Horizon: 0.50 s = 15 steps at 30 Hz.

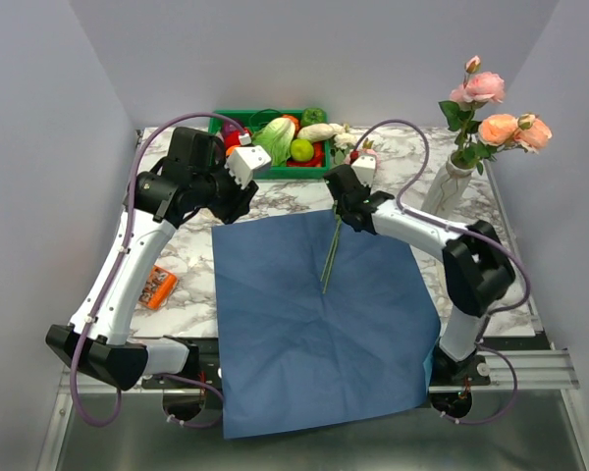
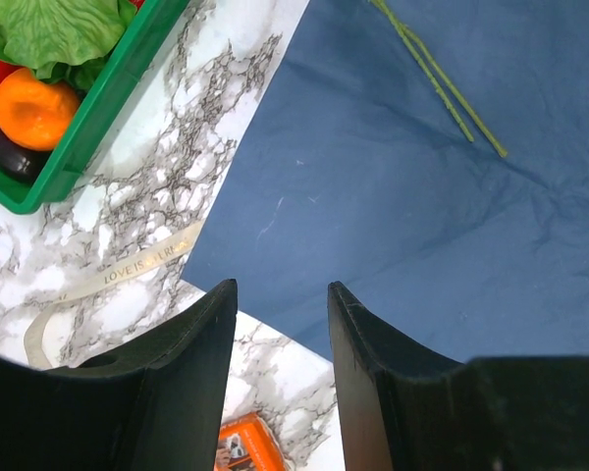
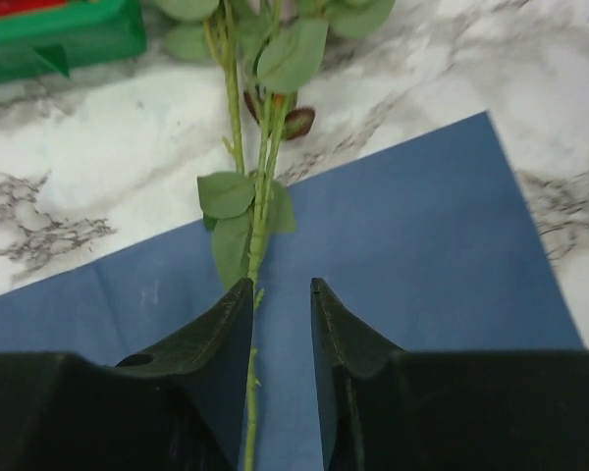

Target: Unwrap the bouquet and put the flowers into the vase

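**Above the stems**

Right gripper part-spread above the flowers, no pinch visible. Lying on blue paper, long axis straight ahead of the jaws, heads toward the far edge. Vase well apart rightward. Left gripper spread, empty, farther away.

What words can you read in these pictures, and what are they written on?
"LOVE IS": on the cream ribbon; the letters after that are too blurred to read.
Orange packet: it has print, but it is too small to read.
No other writing shows in any view.
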Motion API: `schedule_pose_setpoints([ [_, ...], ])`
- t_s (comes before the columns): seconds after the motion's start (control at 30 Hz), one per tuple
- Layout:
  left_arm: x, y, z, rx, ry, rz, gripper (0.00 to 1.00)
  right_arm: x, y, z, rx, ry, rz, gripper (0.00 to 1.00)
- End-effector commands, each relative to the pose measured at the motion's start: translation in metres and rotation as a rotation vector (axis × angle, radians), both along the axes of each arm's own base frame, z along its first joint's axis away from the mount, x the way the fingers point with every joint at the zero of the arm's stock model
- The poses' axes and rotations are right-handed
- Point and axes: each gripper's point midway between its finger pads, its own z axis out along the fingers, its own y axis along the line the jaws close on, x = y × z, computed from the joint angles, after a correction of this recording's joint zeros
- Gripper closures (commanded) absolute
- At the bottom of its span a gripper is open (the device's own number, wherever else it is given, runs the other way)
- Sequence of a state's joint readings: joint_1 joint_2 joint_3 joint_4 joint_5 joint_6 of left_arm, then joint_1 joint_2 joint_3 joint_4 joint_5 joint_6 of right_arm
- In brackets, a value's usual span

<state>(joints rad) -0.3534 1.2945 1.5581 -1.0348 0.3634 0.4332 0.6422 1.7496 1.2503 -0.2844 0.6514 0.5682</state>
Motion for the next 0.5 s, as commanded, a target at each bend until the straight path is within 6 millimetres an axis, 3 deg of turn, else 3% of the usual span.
schedule_pose_setpoints([
  [0.0, 0.0, 0.006, 0.011, 0.0, -0.041, 0.021, 0.49, 0.008, 0.007, -0.024, 0.088, 0.137, -0.059, 0.63],
  [0.07, 0.001, 0.006, 0.009, 0.006, -0.041, 0.02, 0.49, 0.016, 0.0, -0.043, 0.086, 0.187, -0.086, 0.62],
  [0.47, 0.005, 0.005, 0.0, 0.019, -0.032, 0.011, 0.49, 0.06, -0.003, -0.06, 0.095, 0.235, -0.102, 0.62],
])
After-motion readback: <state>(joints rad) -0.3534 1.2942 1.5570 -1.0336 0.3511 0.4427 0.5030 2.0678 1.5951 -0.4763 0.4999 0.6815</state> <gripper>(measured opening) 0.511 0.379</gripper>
